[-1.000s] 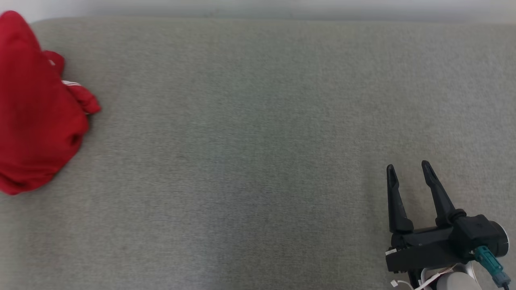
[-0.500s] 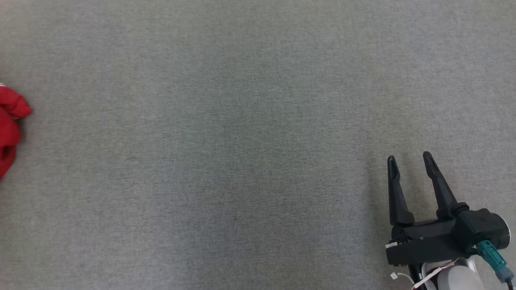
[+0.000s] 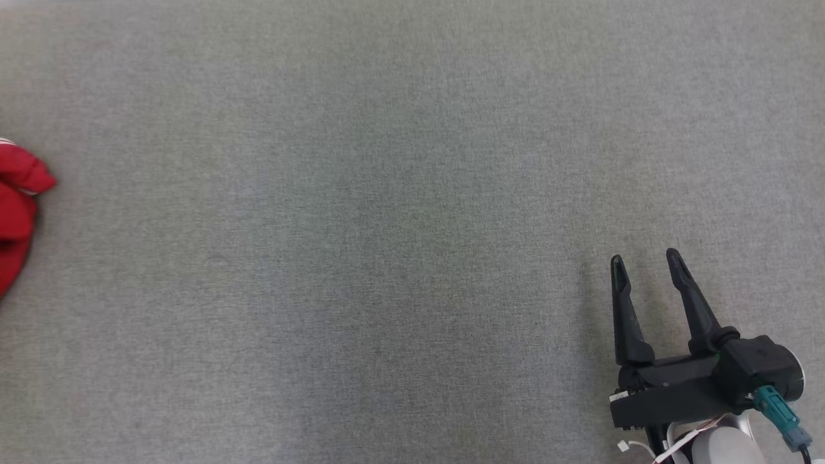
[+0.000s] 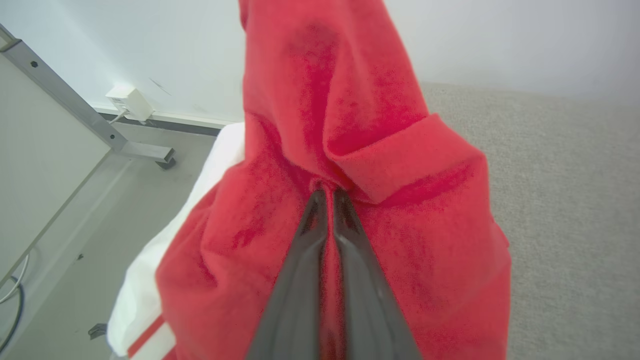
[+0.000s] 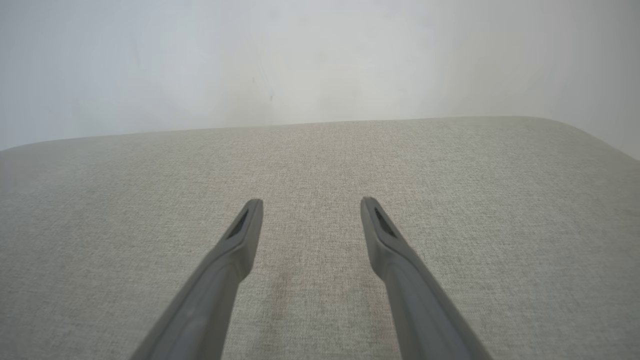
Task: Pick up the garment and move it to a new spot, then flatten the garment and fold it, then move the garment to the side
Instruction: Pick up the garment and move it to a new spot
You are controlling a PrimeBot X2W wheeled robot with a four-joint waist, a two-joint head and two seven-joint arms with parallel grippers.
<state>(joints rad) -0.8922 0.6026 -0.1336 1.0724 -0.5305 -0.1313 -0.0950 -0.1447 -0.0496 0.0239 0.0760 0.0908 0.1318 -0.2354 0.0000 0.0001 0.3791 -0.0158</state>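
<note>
The big grey fabric surface stretches right across the head view. Out at its far left edge is the red garment, with just a bunched corner peeking in. The left gripper has it: the two fingers are pinched nearly together with red cloth caught between them. The bundle runs long along the fingers' line, a folded cuff just beside the tips. Whether it's lifted off the surface, I can't tell. The right gripper sits low on the right, fingers spread and holding nothing, well apart from the cloth. So the left arm owns this carry, and I'd say any new spot lies to its right, toward the middle of the surface.
</note>
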